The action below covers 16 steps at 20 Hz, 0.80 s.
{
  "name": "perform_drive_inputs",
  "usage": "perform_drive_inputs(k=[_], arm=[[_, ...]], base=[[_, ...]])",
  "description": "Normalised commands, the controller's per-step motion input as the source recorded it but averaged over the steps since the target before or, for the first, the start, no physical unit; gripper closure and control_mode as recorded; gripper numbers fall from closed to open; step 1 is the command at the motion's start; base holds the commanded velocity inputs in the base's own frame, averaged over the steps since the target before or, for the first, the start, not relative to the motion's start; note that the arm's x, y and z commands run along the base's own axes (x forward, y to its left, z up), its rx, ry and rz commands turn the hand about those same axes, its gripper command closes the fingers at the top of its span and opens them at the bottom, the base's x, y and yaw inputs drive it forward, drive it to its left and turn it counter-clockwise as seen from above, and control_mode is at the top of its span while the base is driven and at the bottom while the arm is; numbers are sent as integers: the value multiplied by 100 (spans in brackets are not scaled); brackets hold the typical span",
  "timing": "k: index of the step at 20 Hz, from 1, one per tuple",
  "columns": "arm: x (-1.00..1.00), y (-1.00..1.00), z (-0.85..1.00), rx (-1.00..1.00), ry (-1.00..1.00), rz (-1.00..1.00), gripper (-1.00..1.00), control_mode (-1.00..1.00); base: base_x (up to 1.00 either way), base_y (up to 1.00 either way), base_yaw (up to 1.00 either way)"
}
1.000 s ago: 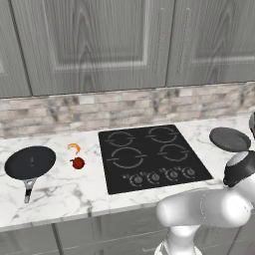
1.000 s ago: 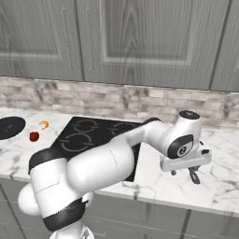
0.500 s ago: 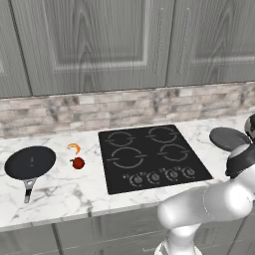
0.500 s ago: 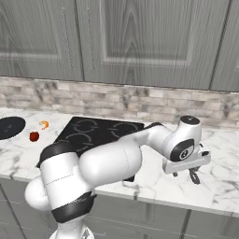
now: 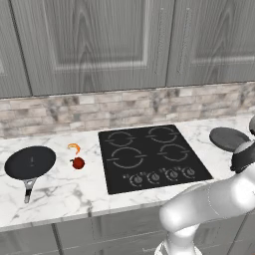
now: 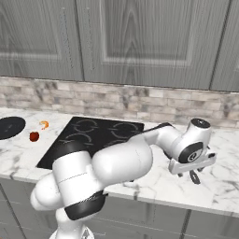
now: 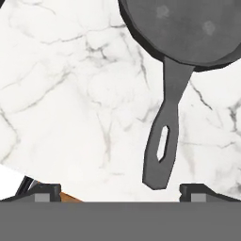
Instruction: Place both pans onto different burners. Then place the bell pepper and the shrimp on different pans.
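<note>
- Fingertips [image 7: 47, 190] stand spread wide, holding nothing, above the dark grey pan's handle [image 7: 164, 136], which lies off-centre toward one finger; closing so could nudge it aside.
- Dark grey pan [image 5: 228, 138] sits on marble right of the cooktop [image 5: 149, 157]; a handle-end grip may let it tilt.
- Black pan [image 5: 30, 162], bell pepper [image 5: 77, 163] and shrimp [image 5: 74, 148] wait far left.

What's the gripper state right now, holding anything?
Gripper: open, holding nothing; it hangs above the dark grey pan's handle on the marble counter.

Even, bright, flat rendered light; soft faint shadows under objects (no glare), edges slightly pixelated, nothing blurred.
</note>
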Motion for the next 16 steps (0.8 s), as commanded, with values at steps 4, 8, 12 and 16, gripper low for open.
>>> perform_drive_inputs(k=[4,8,12,16], arm=[[13,-23,0,8,0,1,-100,-100],[12,-4,-4,1,0,0,-100,-100],[8,0,-12,0,3,0,-100,-100],[14,4,-24,0,7,0,-100,-100]], base=[[0,0,0],[0,0,0],[0,0,0],[0,0,0]])
